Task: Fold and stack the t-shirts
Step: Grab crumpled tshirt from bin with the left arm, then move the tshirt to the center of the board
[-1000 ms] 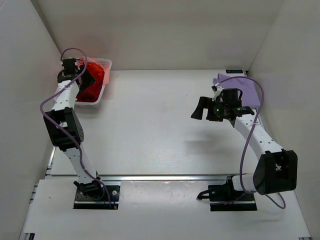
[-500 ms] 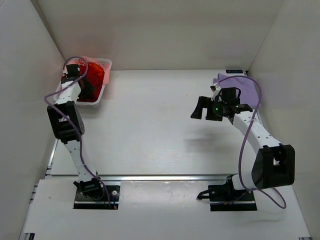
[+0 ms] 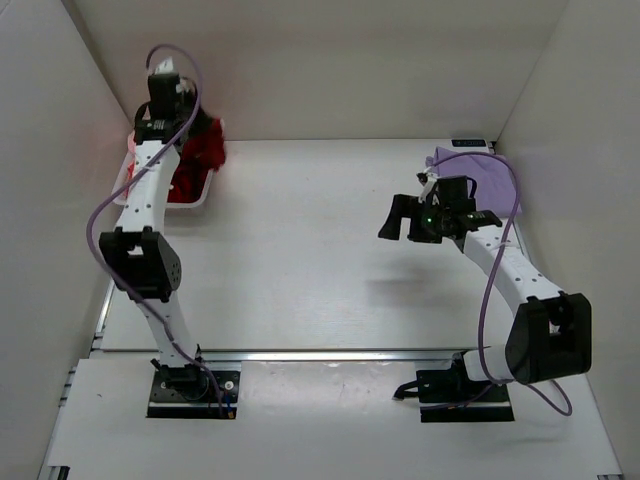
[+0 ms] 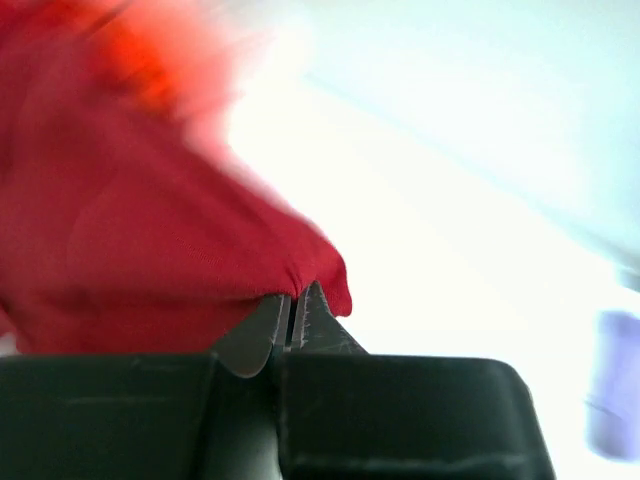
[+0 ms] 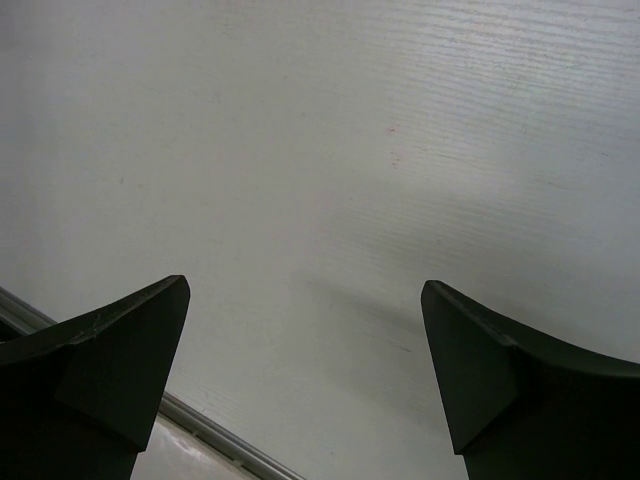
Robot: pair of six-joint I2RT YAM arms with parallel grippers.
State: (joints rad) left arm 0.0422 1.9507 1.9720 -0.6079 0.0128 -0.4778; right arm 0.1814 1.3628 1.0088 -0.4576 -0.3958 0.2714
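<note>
My left gripper [image 3: 188,125] is raised over the white basket [image 3: 186,203] at the back left, shut on a fold of the dark red t-shirt [image 3: 203,147], which hangs from it. In the left wrist view the jaws [image 4: 293,303] pinch the edge of this red cloth [image 4: 140,230], and a blurred bright orange-red shirt [image 4: 150,55] shows behind it. A pale lavender t-shirt [image 3: 484,172] lies flat at the back right. My right gripper [image 3: 408,220] hovers open over bare table [image 5: 330,180], just left of the lavender shirt, with nothing between its fingers.
White walls close in the table on the left, back and right. A metal rail [image 3: 330,355] runs along the near edge by the arm bases. More red cloth [image 3: 185,185] stays in the basket.
The left gripper closed on the dark red shirt in the basket and rose, lifting the cloth up and back. The right arm barely moved.
</note>
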